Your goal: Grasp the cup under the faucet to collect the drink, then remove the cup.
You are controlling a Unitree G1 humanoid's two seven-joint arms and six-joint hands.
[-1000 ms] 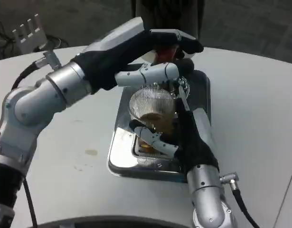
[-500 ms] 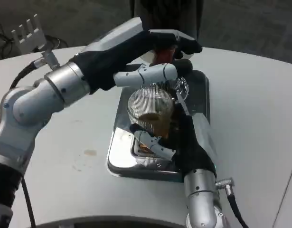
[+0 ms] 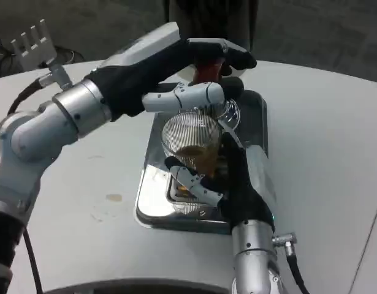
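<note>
Head view shows the right hand [image 3: 228, 184] at lower centre of the frame with its fingers [image 3: 194, 184] closing around the lower wall of the cup [image 3: 193, 144], one white finger crossing the near side and the dark palm a little off the cup's right flank, so the cup is not yet held. It is a clear, ribbed tumbler, part full of amber drink, and I judge it light but stiff, slick when wet and easy to slop; a hold low and around the wall, kept upright, suits it best. Above it, in the upper middle, the left hand [image 3: 200, 73] reaches over, its fingers [image 3: 188, 97] closed about the red faucet [image 3: 208, 68] handle, one white finger lying just over the cup's rim. The cup stands in the steel drip tray [image 3: 152, 196], directly below the spout, and the tray rests on the white surface [image 3: 323, 141]. A brown stain [image 3: 114, 197] marks the surface left of the tray.
</note>
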